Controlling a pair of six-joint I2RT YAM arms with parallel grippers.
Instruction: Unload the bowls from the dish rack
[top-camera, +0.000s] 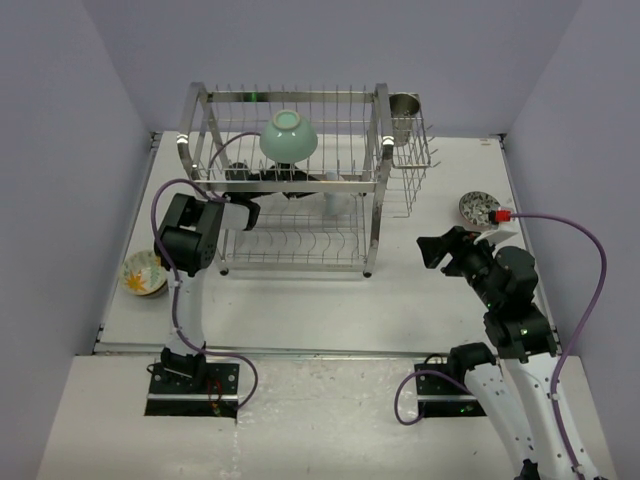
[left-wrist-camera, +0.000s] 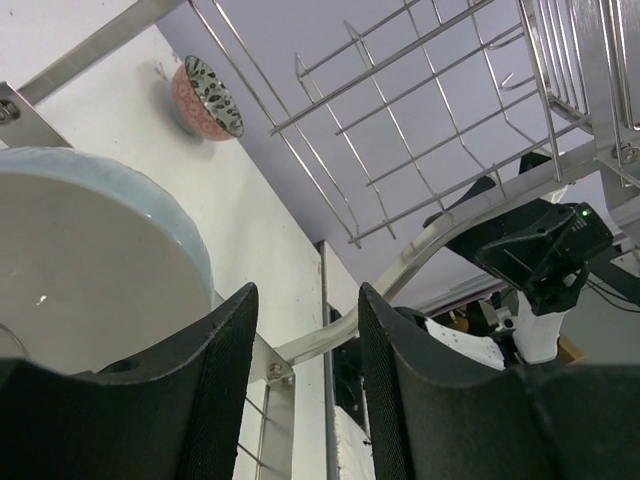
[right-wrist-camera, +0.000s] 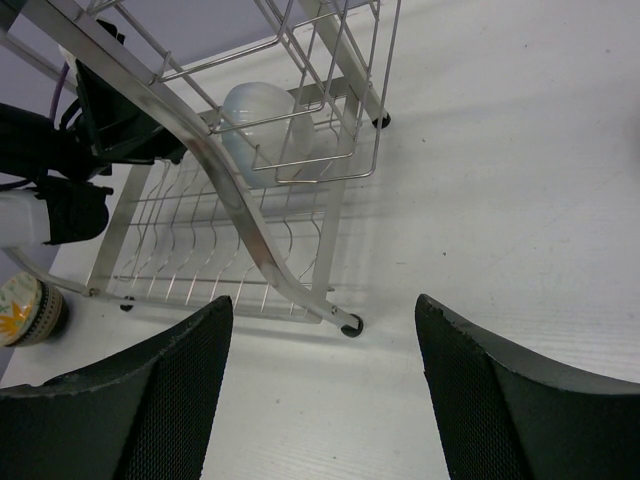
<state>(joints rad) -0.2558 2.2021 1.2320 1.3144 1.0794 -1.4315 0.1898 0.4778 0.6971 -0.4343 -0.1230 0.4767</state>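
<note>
Four bowls show. The mint bowl (top-camera: 288, 135) sits upside down on the top tier of the rack (top-camera: 372, 190), about midway along it. The pink bowl (top-camera: 478, 208) stands on the table (top-camera: 300, 300) near its right edge, right of the rack. The flower bowl (top-camera: 143, 273) stands close to the table's left edge, just beside the left arm. A dark shape lies under the top tier, below the mint bowl; it is the left gripper.

A steel cup (top-camera: 404, 105) stands in the side basket (top-camera: 412, 165) at the rack's right end. The rack stands toward the back wall, and side walls close in on both sides. Bare table runs in front of the rack, between the two arms.

The left arm rises from its base, bends at the elbow and reaches rightward into the rack's left end, between the tiers. The left gripper (left-wrist-camera: 307, 292) looks rightward out through the rack's right end, its jaws apart with nothing between them; the open side of a pale bowl on the lower tier is just beside one finger (left-wrist-camera: 225, 390).

The right arm is folded, its forearm aimed left toward the rack. The right gripper (right-wrist-camera: 325, 302) hangs over bare table, well apart from the rack's front foot, jaws spread wide and holding nothing.
</note>
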